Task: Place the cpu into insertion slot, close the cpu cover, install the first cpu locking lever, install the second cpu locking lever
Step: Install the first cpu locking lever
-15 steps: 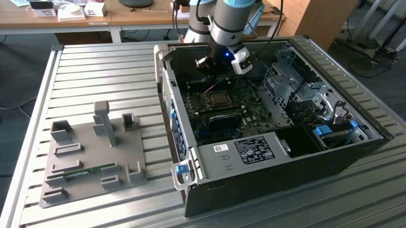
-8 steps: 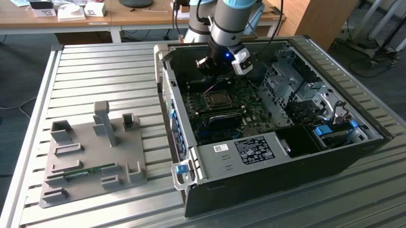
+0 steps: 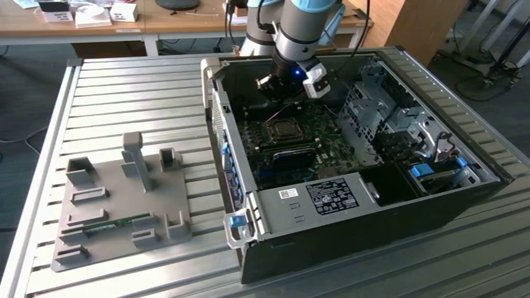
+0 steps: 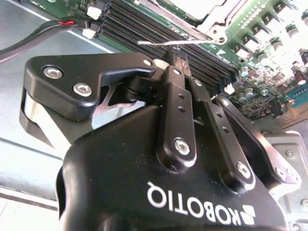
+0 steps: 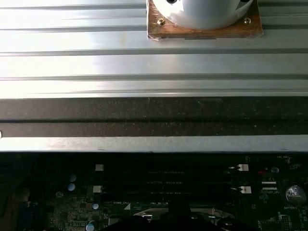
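My gripper (image 3: 286, 99) hangs inside the open computer case (image 3: 463, 205), just behind the insertion slot (image 3: 282, 129) on the green motherboard. In the second wrist view its black fingers (image 4: 175, 96) are pressed together, and my gripper's tip (image 4: 178, 52) meets a thin metal locking lever (image 4: 154, 43) that runs beside the memory slots (image 4: 139, 29). Past the lever, the silvery cpu (image 4: 192, 6) lies in the socket with the cpu cover (image 4: 211, 26) framing it. The fingers do not clamp the lever.
The case lies on a slatted aluminium table (image 3: 141, 93). At the exterior view's left a grey fixture plate (image 3: 124, 205) has upright posts and a memory stick. Drive cages (image 3: 389, 118) and a power supply (image 3: 331, 198) crowd the case. The arm's base (image 5: 204, 14) stands behind the case wall.
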Controlling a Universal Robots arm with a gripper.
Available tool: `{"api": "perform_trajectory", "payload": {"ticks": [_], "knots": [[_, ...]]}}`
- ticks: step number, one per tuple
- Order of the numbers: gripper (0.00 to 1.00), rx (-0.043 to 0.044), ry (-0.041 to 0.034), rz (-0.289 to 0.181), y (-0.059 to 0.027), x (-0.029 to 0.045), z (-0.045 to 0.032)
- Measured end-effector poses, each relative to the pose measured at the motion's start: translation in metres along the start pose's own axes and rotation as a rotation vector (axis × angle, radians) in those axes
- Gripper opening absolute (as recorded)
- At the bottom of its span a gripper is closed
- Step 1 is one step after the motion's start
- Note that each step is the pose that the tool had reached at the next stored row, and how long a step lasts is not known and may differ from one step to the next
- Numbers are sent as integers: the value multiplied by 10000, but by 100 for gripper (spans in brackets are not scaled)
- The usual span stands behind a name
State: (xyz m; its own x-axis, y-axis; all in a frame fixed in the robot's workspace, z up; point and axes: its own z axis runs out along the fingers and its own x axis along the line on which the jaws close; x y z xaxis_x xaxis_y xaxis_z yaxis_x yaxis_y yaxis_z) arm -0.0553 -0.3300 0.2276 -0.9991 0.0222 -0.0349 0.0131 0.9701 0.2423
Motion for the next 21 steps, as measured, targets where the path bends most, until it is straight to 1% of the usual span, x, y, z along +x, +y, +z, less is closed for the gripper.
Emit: {"api": "perform_trajectory", "payload": {"ticks": [21], "knots": [[11, -2, -1, 1, -6, -15, 27]]}}
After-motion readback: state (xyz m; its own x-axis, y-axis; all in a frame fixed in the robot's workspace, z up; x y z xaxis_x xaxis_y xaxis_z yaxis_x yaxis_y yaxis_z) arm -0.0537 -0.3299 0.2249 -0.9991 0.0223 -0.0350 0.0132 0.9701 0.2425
